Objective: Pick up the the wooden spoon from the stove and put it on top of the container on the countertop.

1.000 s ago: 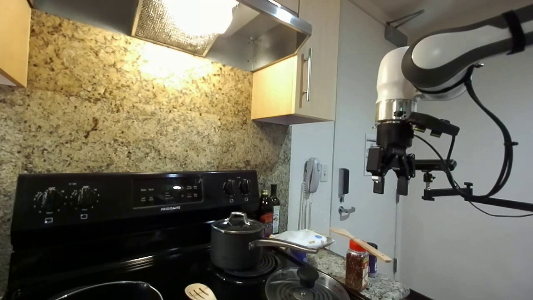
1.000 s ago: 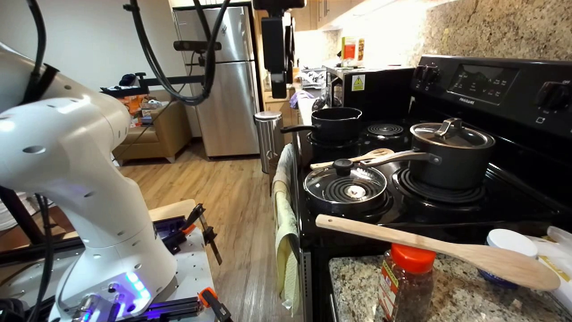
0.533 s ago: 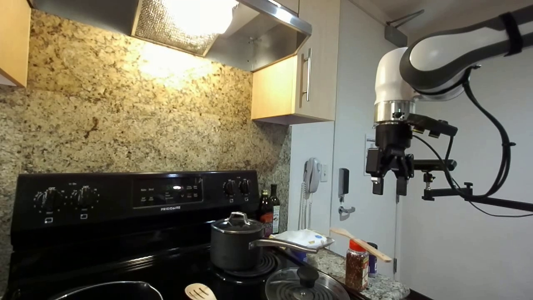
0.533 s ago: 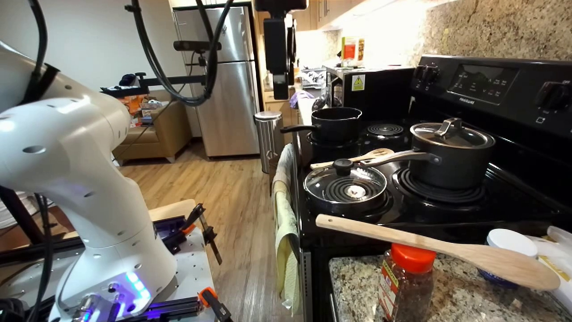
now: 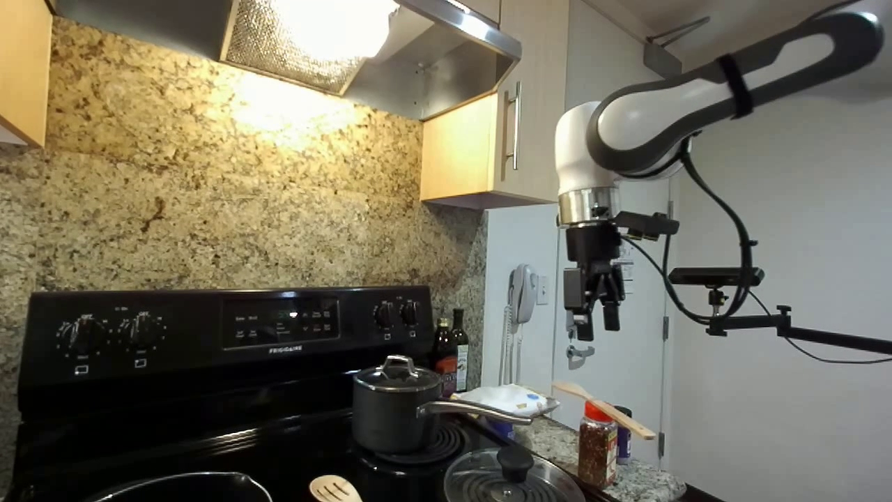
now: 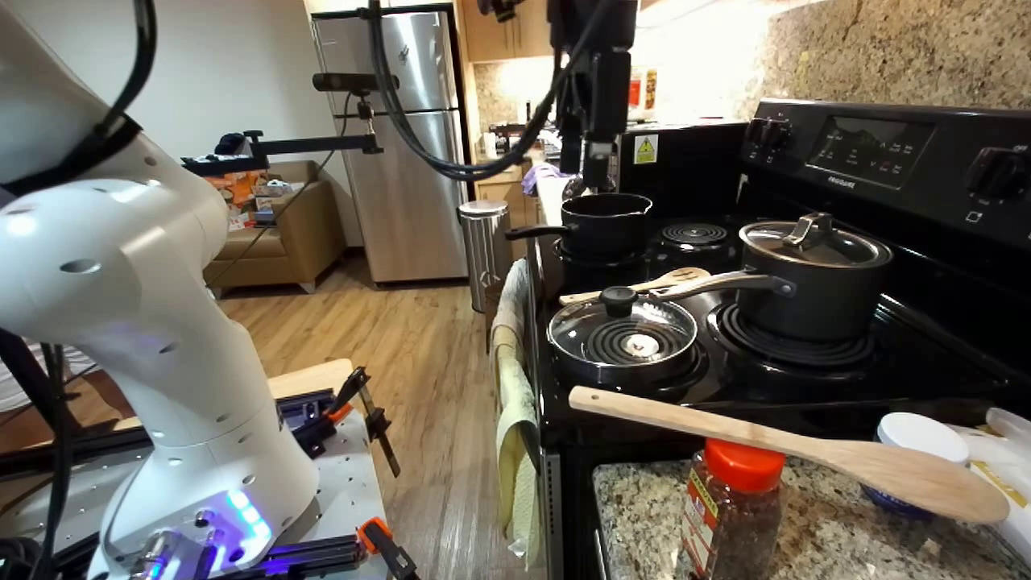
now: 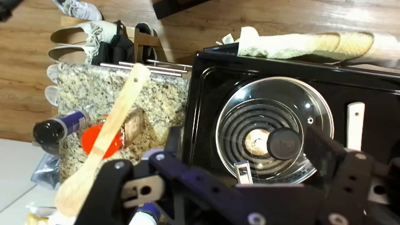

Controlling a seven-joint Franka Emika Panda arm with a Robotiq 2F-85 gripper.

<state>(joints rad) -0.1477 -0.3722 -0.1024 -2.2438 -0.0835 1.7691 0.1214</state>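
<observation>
In an exterior view, a lit range hood (image 5: 411, 70) jutted out above a speckled granite backsplash (image 5: 230, 209), and beside it hung a pale wooden cabinet (image 5: 456, 157). A white telephone (image 5: 524, 293) was mounted on the wall (image 5: 516, 240), near two bottles (image 5: 460, 352) standing side by side. In both exterior views, a dark saucepan (image 6: 809, 302) wore a glass lid (image 6: 846, 250); a second glass lid (image 7: 268, 115), topped by a black knob (image 7: 284, 143), lay flat, and a smaller black pot (image 6: 604, 229) stood apart. A pale towel (image 6: 515, 403) hung in folds. Farther back, a steel refrigerator (image 6: 411, 217) rose from a wooden floor (image 6: 419, 346), with a metal trash bin (image 6: 486, 258) just beside it. In the wrist view, pale shoes (image 7: 106, 29) stood together
</observation>
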